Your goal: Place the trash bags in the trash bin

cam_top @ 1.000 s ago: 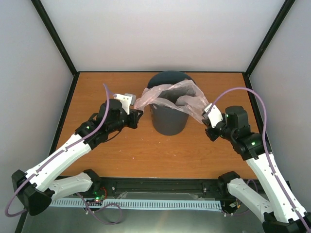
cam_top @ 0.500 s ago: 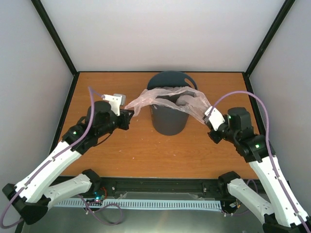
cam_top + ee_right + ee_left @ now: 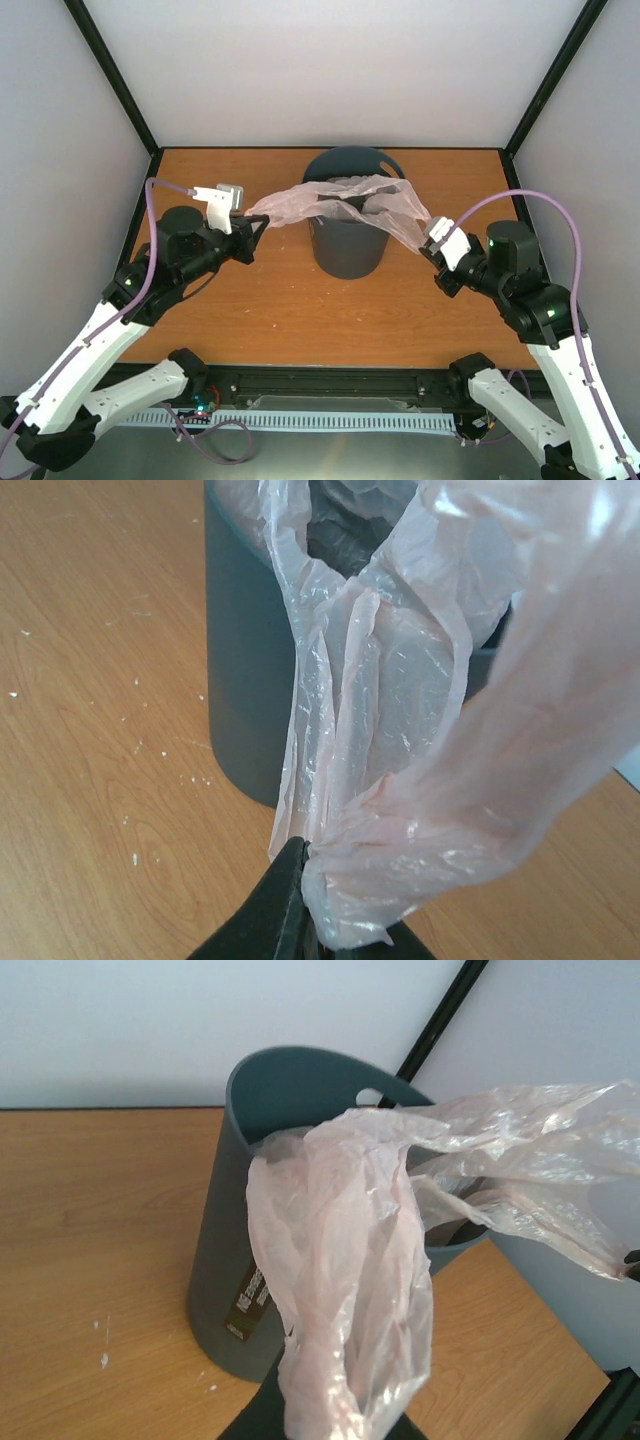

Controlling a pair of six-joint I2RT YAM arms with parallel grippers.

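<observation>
A dark grey round trash bin (image 3: 346,245) stands upright at the middle back of the wooden table. The pale-pink translucent trash bag (image 3: 345,197) is stretched across the bin's mouth, part of it sagging inside. My left gripper (image 3: 252,226) is shut on the bag's left end, to the left of the bin. My right gripper (image 3: 437,258) is shut on the bag's right end, to the right of the bin. In the left wrist view the bag (image 3: 345,1260) hangs in front of the bin (image 3: 225,1260). In the right wrist view the bag (image 3: 420,780) bunches at my dark fingers (image 3: 285,905).
The wooden table (image 3: 270,310) is bounded by black frame posts (image 3: 110,75) and pale walls at left, right and back. A dark label (image 3: 250,1300) is stuck on the bin's side. White specks dot the table near the bin.
The left gripper has moved outward, further left. The bag is now pulled flatter and wider over the bin's mouth.
</observation>
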